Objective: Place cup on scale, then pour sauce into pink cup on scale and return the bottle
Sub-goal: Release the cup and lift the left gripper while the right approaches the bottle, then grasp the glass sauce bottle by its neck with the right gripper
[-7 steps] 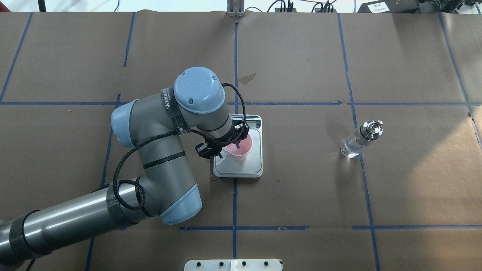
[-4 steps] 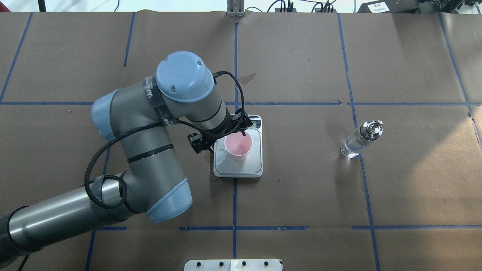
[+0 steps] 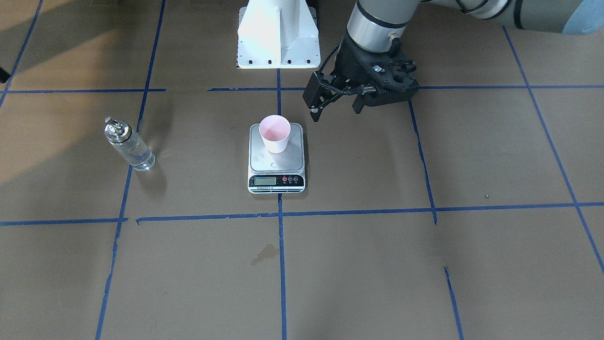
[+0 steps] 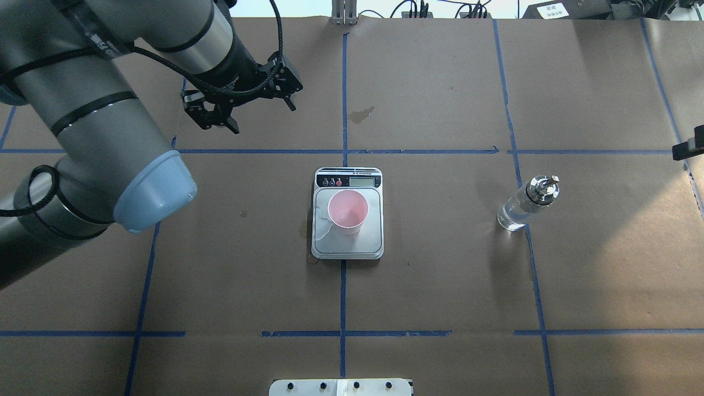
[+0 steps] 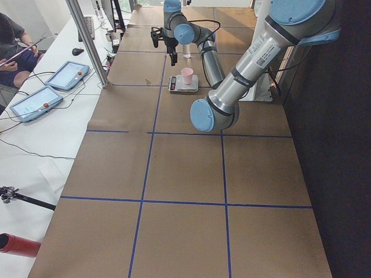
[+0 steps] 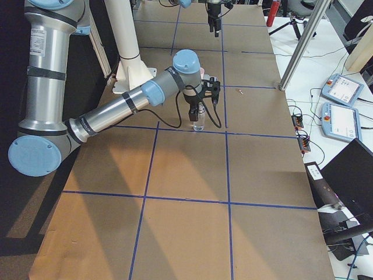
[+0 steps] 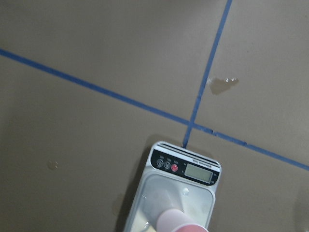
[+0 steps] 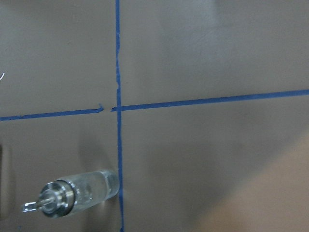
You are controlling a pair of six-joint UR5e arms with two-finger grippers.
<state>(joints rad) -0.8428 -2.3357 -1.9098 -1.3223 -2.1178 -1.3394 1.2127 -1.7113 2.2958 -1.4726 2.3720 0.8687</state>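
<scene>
From the front, we see the cup (image 3: 274,133) upright on the scale (image 3: 293,158). The bottle (image 3: 130,147) stands well apart on the table (image 3: 424,259). The left gripper (image 3: 336,107) hangs clear of both, jaws wide and empty.

Overhead, the cup sits mid-platform. Only a sliver of the right gripper (image 4: 688,149) shows at the edge, so we cannot tell its state.

The left wrist looks down on scale and cup, the right wrist on the bottle.

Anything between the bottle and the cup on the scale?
Nothing visible stands between the clear glass bottle and the pale pink cup on the silver scale; the open left claw hangs well aside.
</scene>
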